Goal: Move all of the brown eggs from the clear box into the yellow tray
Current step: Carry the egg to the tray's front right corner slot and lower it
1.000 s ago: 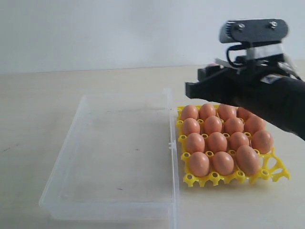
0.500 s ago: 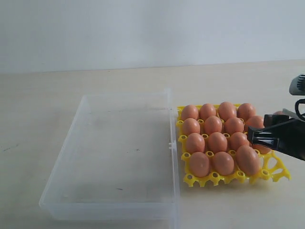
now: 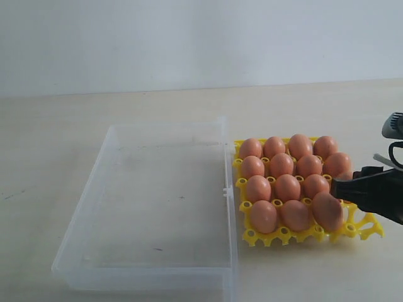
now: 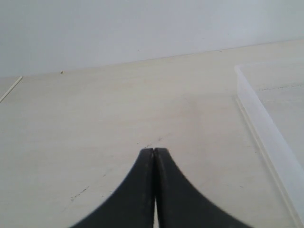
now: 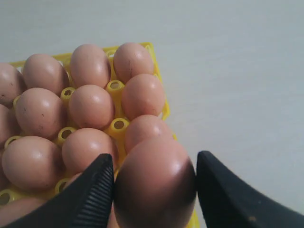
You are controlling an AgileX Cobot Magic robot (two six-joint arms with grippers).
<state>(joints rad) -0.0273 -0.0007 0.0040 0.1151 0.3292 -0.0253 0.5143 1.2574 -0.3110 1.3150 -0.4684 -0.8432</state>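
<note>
A clear box [image 3: 145,201] is sitting empty on a pale table [image 3: 63,126], while just beside it the brown eggs [image 3: 286,187] are filling the cups of a yellow tray [image 3: 362,228], so the moving looks nearly finished. The right gripper [image 5: 155,156] is hanging at the tray's outer edge, its jaws closed on one egg [image 5: 154,190], holding it above the tray. The left gripper [image 4: 154,150] is resting pressed together over the table near the box, out of the way

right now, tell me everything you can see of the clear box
The box is shallow and rectangular, of transparent plastic, with low walls, rounded corners and a small latch on the long side next to the tray. It lies flat and empty on the table, lidless, close beside the tray.
</note>
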